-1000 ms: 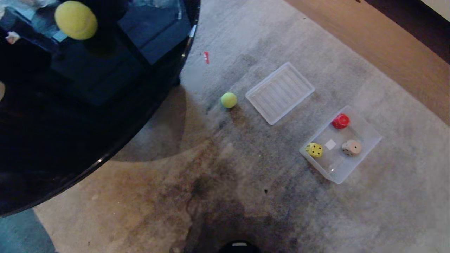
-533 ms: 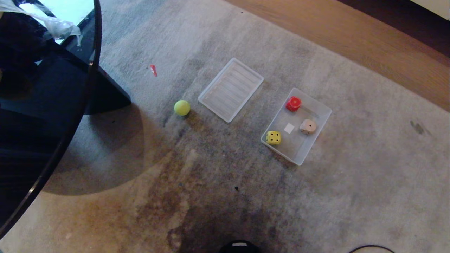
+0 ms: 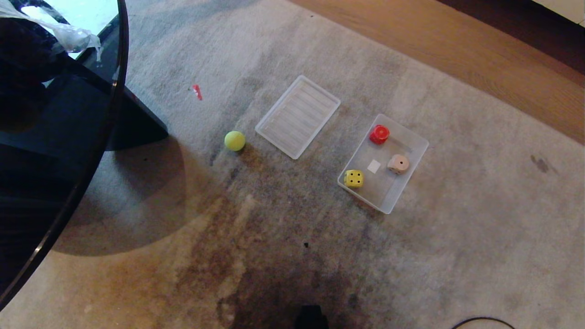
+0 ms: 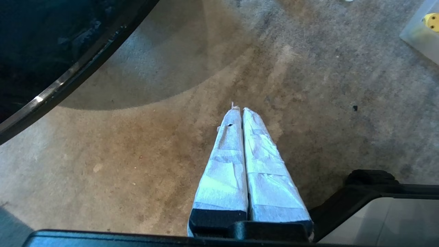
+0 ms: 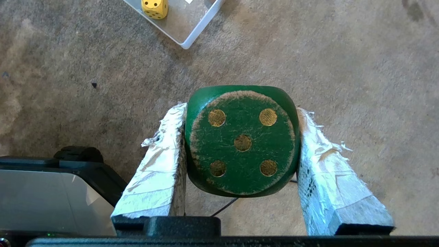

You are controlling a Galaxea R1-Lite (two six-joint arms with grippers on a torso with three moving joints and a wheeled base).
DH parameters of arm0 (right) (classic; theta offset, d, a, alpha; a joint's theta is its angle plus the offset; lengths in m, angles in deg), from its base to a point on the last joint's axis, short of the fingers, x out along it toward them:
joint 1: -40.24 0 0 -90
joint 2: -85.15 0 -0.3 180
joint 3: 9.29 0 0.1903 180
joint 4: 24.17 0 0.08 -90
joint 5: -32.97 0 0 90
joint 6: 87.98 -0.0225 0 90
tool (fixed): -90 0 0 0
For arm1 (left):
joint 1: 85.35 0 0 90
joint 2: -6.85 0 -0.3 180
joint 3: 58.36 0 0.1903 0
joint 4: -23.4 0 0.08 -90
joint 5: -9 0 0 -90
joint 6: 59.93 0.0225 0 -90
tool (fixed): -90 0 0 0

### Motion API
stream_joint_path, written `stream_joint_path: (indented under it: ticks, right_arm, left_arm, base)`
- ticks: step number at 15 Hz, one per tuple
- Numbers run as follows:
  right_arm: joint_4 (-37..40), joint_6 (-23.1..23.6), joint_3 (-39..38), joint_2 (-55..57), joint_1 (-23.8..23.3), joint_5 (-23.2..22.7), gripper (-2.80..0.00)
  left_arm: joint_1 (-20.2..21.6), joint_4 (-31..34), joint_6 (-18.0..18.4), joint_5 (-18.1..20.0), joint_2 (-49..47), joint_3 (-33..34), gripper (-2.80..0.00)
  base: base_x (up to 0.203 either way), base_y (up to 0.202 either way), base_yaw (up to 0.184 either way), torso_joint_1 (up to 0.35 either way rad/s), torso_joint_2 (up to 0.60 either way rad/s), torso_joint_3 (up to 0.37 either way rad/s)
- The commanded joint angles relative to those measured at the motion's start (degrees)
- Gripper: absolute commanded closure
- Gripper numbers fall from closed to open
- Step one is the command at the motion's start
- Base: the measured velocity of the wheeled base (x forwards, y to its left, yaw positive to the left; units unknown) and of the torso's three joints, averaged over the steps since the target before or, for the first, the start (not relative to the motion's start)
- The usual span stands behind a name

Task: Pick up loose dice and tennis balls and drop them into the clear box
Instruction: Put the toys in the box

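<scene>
From my head camera I see no arms. The clear plastic box (image 3: 413, 151) sits on the grey rug (image 3: 457, 237) with a yellow die (image 3: 353, 178), a red die (image 3: 379, 134) and a beige die (image 3: 398, 164) inside. A fuzzy yellow-green tennis ball (image 3: 234, 140) lies loose beside the flat ribbed lid (image 3: 297, 116). Only my right wrist camera shows the right gripper (image 5: 241, 132) squeezing a dark green die (image 5: 242, 140) above the rug. My left wrist camera shows the left gripper (image 4: 239, 111) pressed together, holding nothing.
</scene>
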Motion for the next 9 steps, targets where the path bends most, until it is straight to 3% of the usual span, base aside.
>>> stream_joint_path:
  ticks: [1,9]
  right_arm:
    - [0.02,0.06,0.01,0.10,0.00,-0.02,0.00]
    - [0.02,-0.10,0.01,0.10,-0.08,0.04,0.00]
  left_arm:
    - [0.05,0.00,-0.09,0.00,0.02,0.03,0.00]
    - [0.05,0.00,0.00,0.00,-0.05,-0.06,0.00]
  base:
    - [0.000,0.000,0.000,0.000,0.00,0.000]
    - [0.000,0.000,0.000,0.000,0.00,0.000]
